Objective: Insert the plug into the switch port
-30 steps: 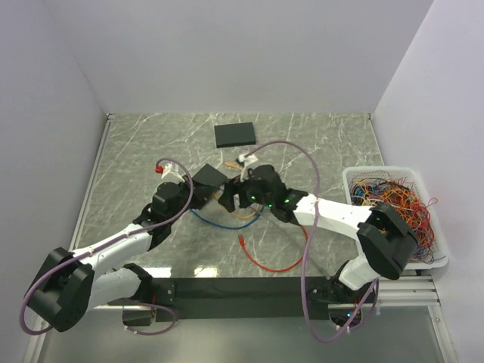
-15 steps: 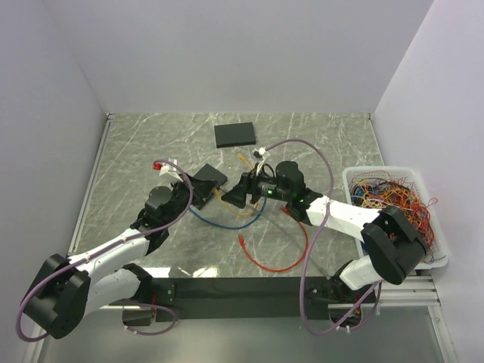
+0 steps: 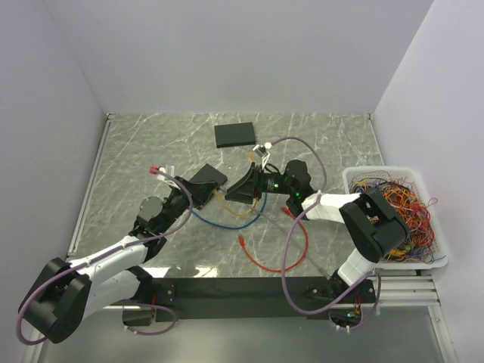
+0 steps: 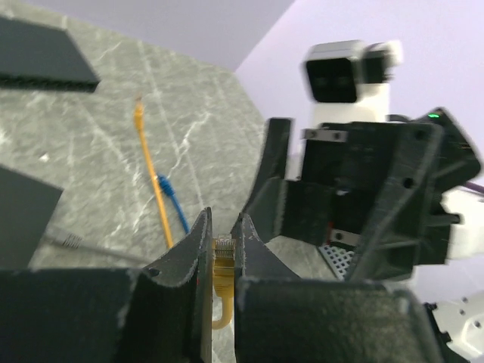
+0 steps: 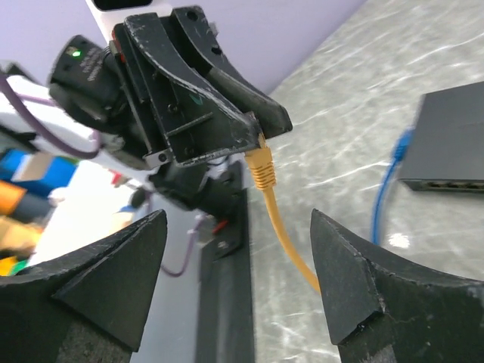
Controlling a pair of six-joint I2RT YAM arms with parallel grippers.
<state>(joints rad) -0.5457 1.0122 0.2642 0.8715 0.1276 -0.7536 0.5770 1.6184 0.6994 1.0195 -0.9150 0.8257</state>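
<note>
Left gripper [image 4: 222, 227] is clamped tight on the yellow plastic cable plug [image 4: 224, 261]; right gripper [image 5: 236, 227] gapes wide open, empty, just opposite it.

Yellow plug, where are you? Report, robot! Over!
Left gripper shut on yellow plug. Right gripper open, empty. Plug not in switch yet; blue cable lying beside it.

Close beside the switch [image 3: 208, 180], left claw [image 4: 221, 227], right claw [image 5: 237, 227], blue cable [image 3: 227, 223] — open tabletop [image 3: 151, 144] beyond.
</note>
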